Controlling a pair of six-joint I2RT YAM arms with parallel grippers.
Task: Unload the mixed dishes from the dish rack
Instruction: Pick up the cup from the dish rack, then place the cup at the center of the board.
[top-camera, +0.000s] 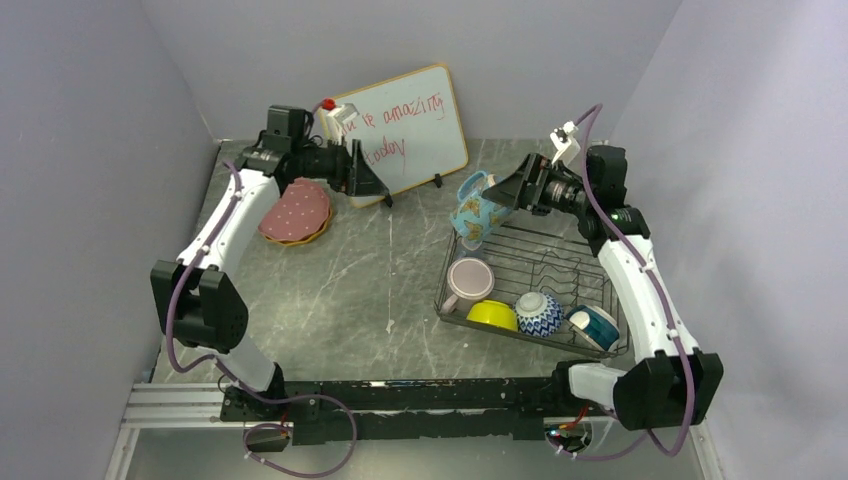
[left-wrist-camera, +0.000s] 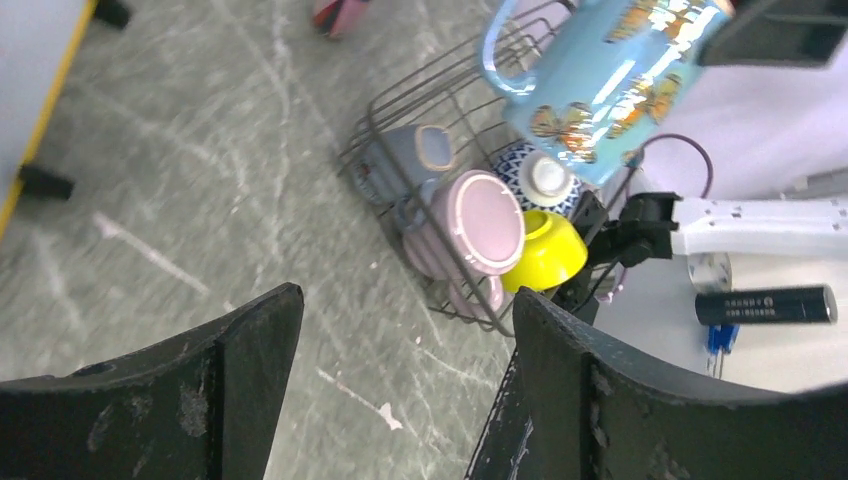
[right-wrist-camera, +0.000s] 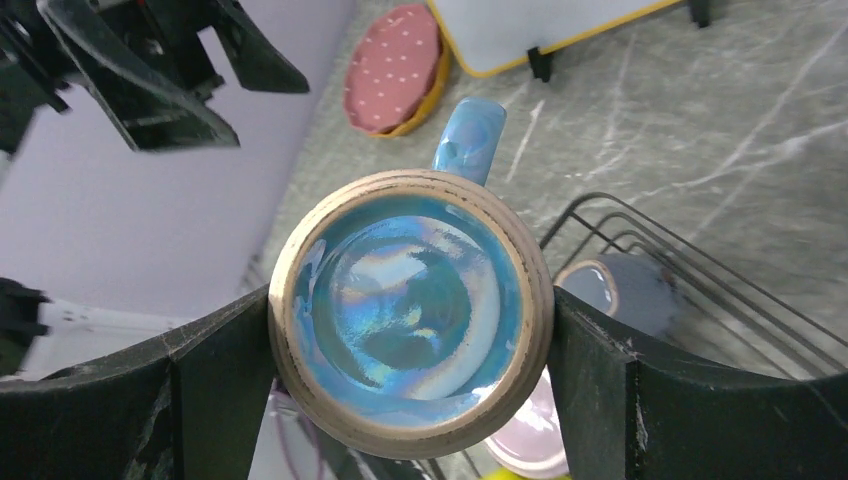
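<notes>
Blue mug (top-camera: 478, 212) clamped across body by right tool (top-camera: 505, 194), fingers either side, clear of handle. Base faces wrist camera. Mug hangs tilted in air over far left corner of dish rack (top-camera: 565, 262), off wires; judged mid lift-out toward tabletop (top-camera: 380, 280).

Rack holds pink mug (top-camera: 468, 280), yellow bowl (top-camera: 492, 315), patterned bowl (top-camera: 538, 313), teal-white bowl (top-camera: 597, 325).

Spotted plate (top-camera: 296, 210) lies on tabletop beside whiteboard (top-camera: 405, 130), likely drop-off spot.

Left tool (top-camera: 362, 172) near plate, fingers spread, empty.
</notes>
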